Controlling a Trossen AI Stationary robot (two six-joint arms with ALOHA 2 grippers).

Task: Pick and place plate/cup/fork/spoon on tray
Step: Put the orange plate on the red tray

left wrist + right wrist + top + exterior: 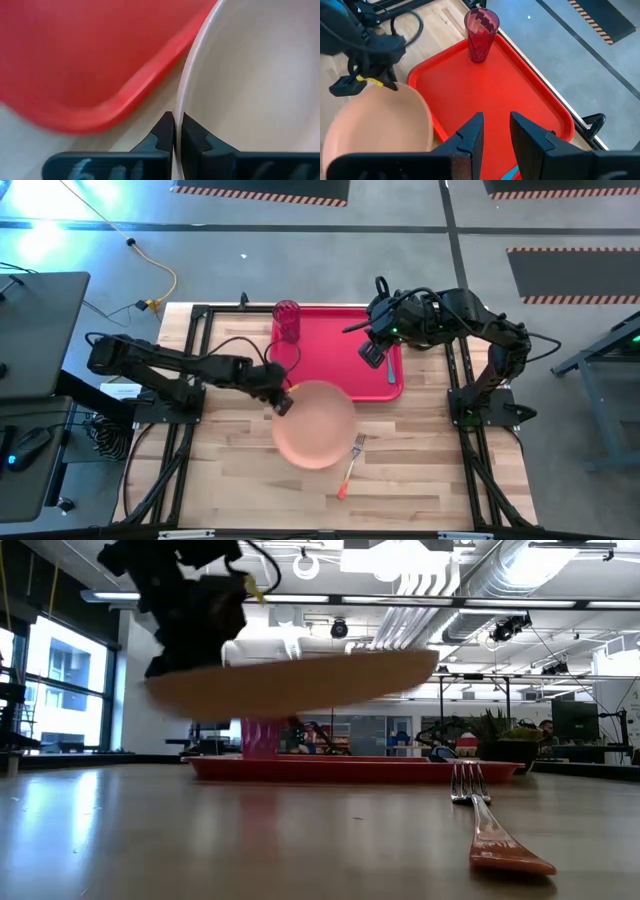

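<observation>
My left gripper is shut on the salmon-pink plate, which is lifted above the table, partly over the near left corner of the red tray. The ribbed pink cup stands upright in the tray's far left corner. The fork with the orange-red handle lies flat on the table near the plate. My right gripper is open and empty above the tray's right part. A light-blue strip, the spoon's handle, shows on the tray under it. The spoon's bowl is hidden. My left gripper pinches the plate's rim on the plate's left side between its two fingers, one inside the rim and one outside. The fingers come down at a steep slant from the table's left. The plate is lifted clear of the table, nearly level.
Bare wooden table lies near and left of the plate. The black frame rails run along the table's left and right sides. The room behind shows in the low view.
</observation>
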